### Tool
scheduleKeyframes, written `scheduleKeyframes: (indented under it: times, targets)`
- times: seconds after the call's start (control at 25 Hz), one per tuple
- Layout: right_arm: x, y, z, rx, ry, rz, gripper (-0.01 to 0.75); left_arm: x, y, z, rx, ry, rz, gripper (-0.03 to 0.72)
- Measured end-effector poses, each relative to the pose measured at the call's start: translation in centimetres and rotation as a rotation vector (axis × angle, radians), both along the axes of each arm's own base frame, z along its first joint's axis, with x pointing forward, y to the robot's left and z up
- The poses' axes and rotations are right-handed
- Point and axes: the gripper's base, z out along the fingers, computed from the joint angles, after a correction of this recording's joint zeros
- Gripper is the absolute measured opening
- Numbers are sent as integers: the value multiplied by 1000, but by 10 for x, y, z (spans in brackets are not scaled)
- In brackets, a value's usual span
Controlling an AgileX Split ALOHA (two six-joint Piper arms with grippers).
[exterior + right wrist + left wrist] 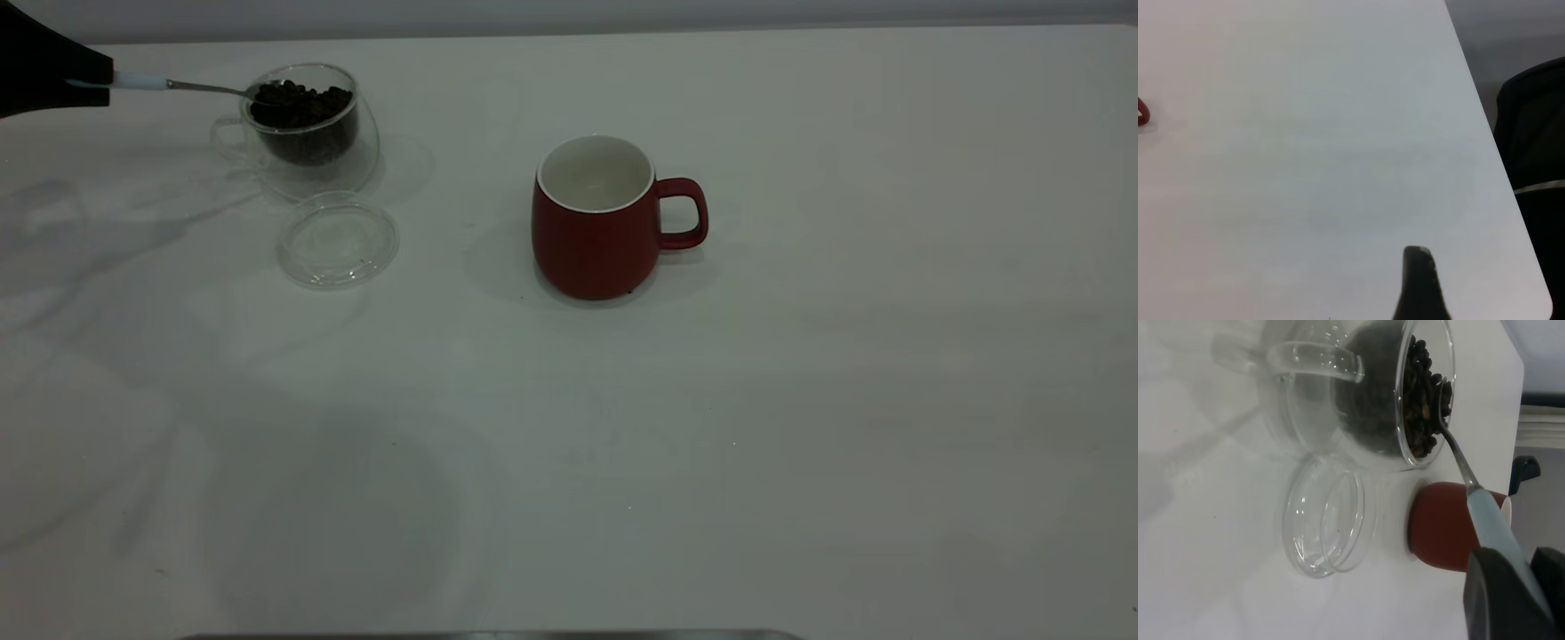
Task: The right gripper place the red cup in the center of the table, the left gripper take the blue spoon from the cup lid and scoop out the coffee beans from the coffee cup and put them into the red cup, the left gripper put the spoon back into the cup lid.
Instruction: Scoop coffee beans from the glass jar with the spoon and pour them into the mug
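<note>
Left claw (89, 84) is gripping the blue spoon (178, 85) by its pale handle at the far left edge of the tabletop (711, 427), fingers clamped on it. Spoon bowl is resting in the coffee beans (300, 100) at the top of the coffee cup (307, 124), which is sitting w/ its glass handle toward the claw. Cup lid (338, 240) is lying flat just in front of the coffee cup, nothing on it. Red cup (594, 218) is standing upright near the tabletop's middle, handle pointing right, white inside showing. Right claw (1421, 287) is hanging over bare tabletop at the right edge, only one finger showing, but it's open
</note>
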Motion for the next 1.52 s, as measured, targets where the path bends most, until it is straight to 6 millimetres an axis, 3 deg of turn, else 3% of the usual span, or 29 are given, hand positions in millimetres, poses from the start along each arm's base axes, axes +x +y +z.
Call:
scheduleKeyframes:
  times: [0.4,1.24,1.52]
  targets:
    - [0,0,0,0,0,0,568,-1,2,4,-103,-49,5,126]
    - [0,0,0,0,0,0,568,-1,2,4,-114,-34,14,126]
    - [0,0,0,0,0,0,568,3,-19,3,-108,-26,-46,126]
